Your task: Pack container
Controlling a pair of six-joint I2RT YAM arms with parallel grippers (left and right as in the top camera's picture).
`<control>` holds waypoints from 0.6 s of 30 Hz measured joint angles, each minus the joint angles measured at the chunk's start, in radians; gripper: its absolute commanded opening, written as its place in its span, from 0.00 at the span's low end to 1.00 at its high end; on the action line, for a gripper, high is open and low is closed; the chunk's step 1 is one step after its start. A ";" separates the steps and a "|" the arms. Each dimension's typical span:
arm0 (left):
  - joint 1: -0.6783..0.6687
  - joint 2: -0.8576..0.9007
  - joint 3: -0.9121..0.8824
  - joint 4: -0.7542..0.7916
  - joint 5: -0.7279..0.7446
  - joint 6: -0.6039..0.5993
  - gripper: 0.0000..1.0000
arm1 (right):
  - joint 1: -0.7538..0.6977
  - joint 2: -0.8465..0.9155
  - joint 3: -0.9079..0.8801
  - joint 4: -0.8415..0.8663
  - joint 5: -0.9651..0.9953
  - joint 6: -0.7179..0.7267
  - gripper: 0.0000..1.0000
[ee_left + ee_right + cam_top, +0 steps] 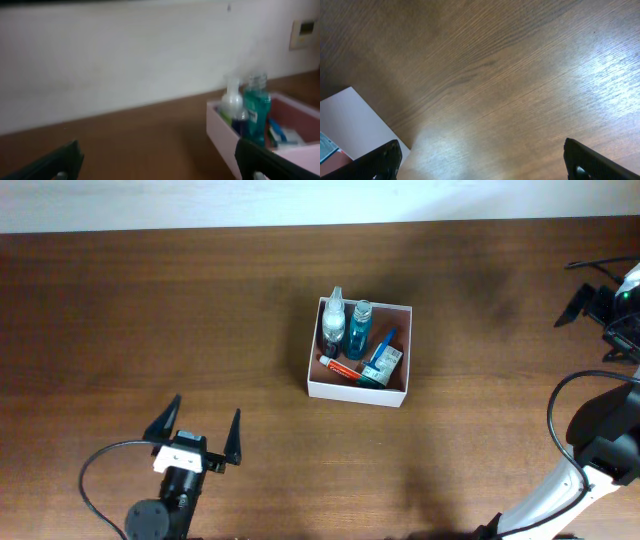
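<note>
Looking down on the container (355,392), sitting open-topped on the brown wooden table (150,310), white walls upright, reddish-brown floor showing. Finding toiletries standing and lying inside the container: along its far wall, a clear bottle (333,315) with a white cap standing just beside a teal bottle (359,330); along its near wall, a red-and-white tube (342,366) lying flat; in its near right corner, a small green-and-white carton (384,362) resting just beside the tube. Spotting the left gripper (207,408) hanging well apart from the container, off its near left corner, fingers spreading as wide as they go and clasping nothing. Spotting the right gripper (481,145) hanging well off to the container's right, likewise gaping fully and gripping nothing, with bare table and one white corner of the container showing past its fingers.
</note>
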 measured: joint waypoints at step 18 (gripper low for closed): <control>0.001 0.000 0.000 -0.109 -0.026 0.000 0.99 | 0.000 0.000 0.000 0.000 0.000 -0.001 0.99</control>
